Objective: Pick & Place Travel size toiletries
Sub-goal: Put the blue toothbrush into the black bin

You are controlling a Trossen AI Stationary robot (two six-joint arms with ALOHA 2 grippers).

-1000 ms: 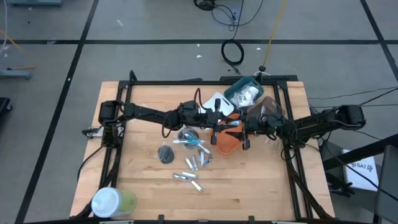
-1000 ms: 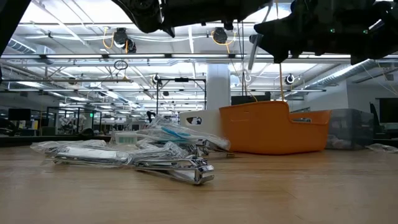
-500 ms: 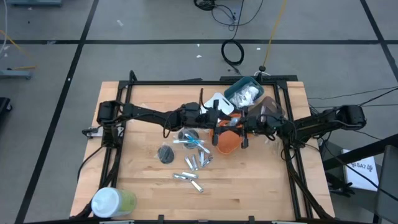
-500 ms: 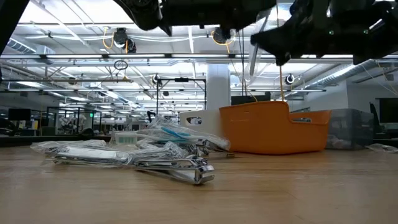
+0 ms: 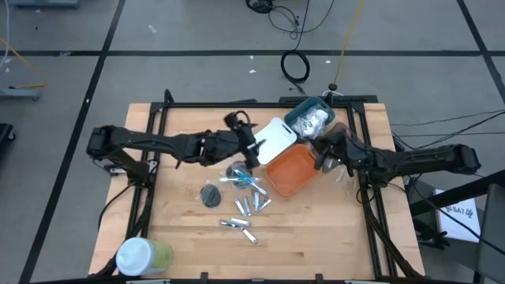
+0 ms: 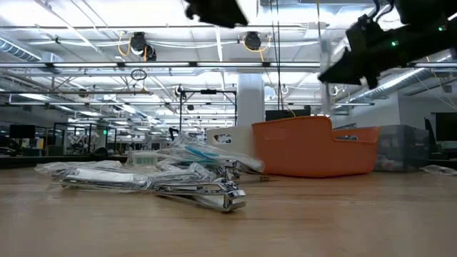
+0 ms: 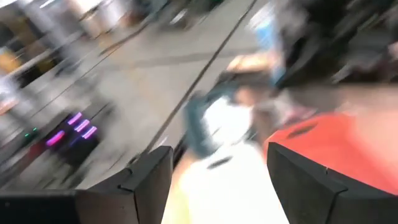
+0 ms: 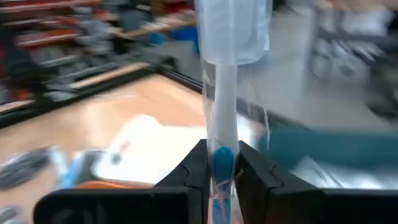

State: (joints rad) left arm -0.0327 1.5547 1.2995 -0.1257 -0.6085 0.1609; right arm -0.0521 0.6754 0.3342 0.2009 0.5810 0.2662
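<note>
**Operator:** What does the right gripper [image 8: 219,163] hold, and where is it?

**Technician:** You see its fingers clamped on a clear-wrapped blue-white stick [image 8: 225,93]. In the high view the right gripper [image 5: 323,155] sits at the far-right edge of the orange bin [image 5: 288,172], next to the teal bin [image 5: 310,118]. The stick stands roughly upright out of the jaws, gripped near one end, so, by my judgement, it can be lowered into a bin end first.

**Operator:** And the left gripper [image 5: 251,150]?

**Technician:** Its fingers [image 7: 140,180] stand spread with nothing between them. You find it above the near-left edge of the white bin [image 5: 273,137], just beyond the pile. It carries no item, which suggests it is free for another pick.

**Operator:** Where are the remaining toiletries?

**Technician:** They lie on the table [image 5: 331,237], left of the orange bin. You see more wrapped sticks [image 5: 246,182] closest to the bin, a dark grey disc [image 5: 211,195] to their left, and small silver nail clippers nearer the front edge. The white-and-green cylinder [image 5: 142,256] stands well apart at the front-left corner.

**Operator:** Task status?

**Technician:** Judge it part done: several items are still unsorted, and the teal bin already holds white packets [image 5: 313,121].
</note>
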